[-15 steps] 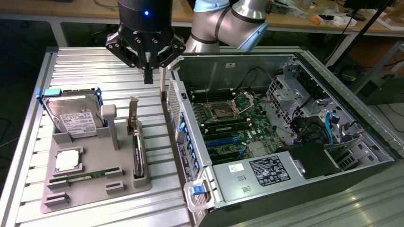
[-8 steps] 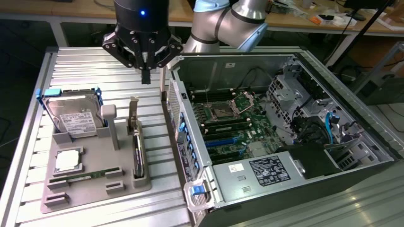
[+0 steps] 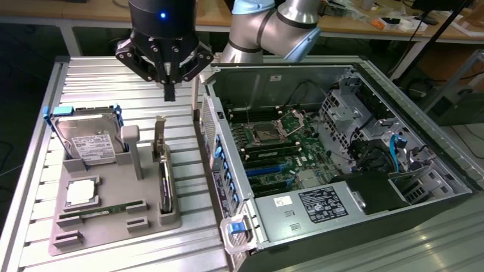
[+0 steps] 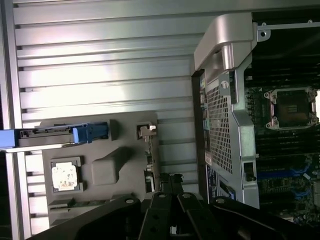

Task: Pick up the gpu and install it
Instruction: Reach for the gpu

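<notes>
Black fingers (image 3: 169, 90), pressed together and empty, would probably jab the upright gpu (image 3: 165, 187) instead of straddling it.

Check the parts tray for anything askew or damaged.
Nothing stands out. The green gpu card with silver bracket stands on edge in its slot of the grey tray; the white-labelled silver hard drive sits upright.

Robotics lab: aluminium bench (image 3: 90, 73), opened computer case (image 3: 363, 238)

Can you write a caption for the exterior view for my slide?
The gripper, jaws shut, hovers above the gpu standing on edge in its gray holder beside the open computer case.
</notes>
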Available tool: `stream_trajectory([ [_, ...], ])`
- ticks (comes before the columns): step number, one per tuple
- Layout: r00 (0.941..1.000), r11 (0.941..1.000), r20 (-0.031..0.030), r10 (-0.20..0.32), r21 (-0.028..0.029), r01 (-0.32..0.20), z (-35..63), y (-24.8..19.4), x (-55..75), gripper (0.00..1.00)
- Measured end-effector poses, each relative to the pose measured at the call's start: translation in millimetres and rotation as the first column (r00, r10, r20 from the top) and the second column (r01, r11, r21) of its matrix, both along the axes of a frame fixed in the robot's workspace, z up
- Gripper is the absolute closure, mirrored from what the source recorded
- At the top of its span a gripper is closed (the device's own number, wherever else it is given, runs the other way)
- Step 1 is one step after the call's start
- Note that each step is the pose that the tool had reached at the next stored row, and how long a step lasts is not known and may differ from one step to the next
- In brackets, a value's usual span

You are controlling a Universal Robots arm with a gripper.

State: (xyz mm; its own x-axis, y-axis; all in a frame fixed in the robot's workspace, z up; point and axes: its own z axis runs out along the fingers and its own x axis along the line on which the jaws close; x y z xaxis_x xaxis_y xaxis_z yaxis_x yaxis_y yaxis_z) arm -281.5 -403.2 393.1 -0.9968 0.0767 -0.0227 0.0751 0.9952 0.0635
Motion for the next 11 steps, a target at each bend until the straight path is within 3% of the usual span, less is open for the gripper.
stream_trajectory([
  [11,1.0,1.0,0.0,0.0,0.0,0.0,0.0,-0.6,-11.2,0.89],
])
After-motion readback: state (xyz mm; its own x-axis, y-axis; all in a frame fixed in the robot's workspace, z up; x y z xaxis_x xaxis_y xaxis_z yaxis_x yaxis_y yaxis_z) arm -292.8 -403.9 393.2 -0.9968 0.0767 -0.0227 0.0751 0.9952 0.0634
